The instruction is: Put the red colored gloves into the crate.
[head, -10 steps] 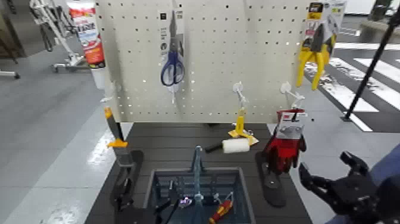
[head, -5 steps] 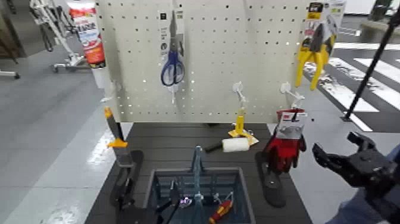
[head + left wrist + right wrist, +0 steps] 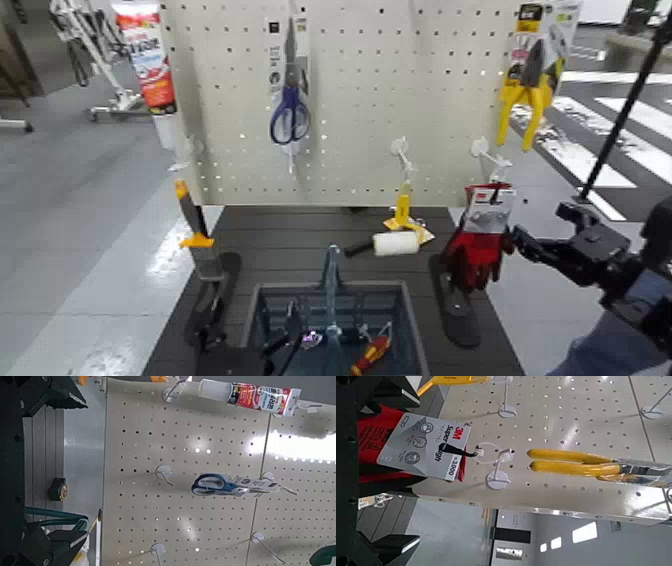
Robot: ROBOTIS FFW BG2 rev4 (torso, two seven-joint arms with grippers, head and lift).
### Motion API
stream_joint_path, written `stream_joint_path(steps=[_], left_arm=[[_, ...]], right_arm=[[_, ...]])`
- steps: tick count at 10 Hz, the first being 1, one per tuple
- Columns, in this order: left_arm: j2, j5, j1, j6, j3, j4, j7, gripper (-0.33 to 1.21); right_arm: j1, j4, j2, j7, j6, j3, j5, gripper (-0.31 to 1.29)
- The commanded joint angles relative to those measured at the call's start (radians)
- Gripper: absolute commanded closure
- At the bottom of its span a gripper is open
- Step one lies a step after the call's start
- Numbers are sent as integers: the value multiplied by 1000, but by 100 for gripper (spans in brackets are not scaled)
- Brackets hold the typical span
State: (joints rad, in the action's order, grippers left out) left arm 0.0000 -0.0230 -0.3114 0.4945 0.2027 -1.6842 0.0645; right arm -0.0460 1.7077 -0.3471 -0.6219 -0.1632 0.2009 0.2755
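Observation:
The red colored gloves [image 3: 478, 250] hang by their red-and-white header card [image 3: 490, 208] from a peg at the pegboard's lower right. In the right wrist view the gloves [image 3: 377, 443] and card [image 3: 429, 446] lie close ahead, level with the gap between the fingers. My right gripper [image 3: 548, 232] is open, just right of the gloves at their height and not touching them. The grey-blue crate [image 3: 262, 302] with its upright handle [image 3: 329, 285] stands at the table's front middle. My left gripper [image 3: 32, 471] is open and empty, facing the pegboard.
On the pegboard hang blue scissors [image 3: 289, 110], yellow pliers [image 3: 528, 85] and a caulk tube [image 3: 147, 55]. A paint roller [image 3: 395, 243] hangs from a peg on the pegboard. A red-and-yellow screwdriver [image 3: 372, 352] lies in the crate. Black pegboard feet [image 3: 455, 300] flank the crate.
My right gripper has moved forward at the gloves' height, close beside them. The gloves and the crate have not moved.

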Motion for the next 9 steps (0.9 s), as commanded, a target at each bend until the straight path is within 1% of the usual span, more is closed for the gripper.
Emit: stream_joint_path(steps=[1, 2, 3, 6, 9], left_arm=[[-54, 0, 2, 1, 0, 1, -3, 15], [-54, 0, 2, 2, 0, 1, -3, 15], [-55, 0, 2, 2, 0, 1, -5, 15], [-58, -2, 2, 7, 0, 1, -6, 15], [-63, -2, 0, 10, -2, 1, -9, 15]], right_arm=[[-84, -88, -30, -38, 24, -60, 16, 11], [-118, -122, -39, -56, 33, -83, 17, 11], [-137, -143, -47, -68, 36, -95, 22, 11], [-175, -192, -65, -101, 39, -117, 40, 11], [-218, -244, -79, -134, 37, -150, 40, 11]])
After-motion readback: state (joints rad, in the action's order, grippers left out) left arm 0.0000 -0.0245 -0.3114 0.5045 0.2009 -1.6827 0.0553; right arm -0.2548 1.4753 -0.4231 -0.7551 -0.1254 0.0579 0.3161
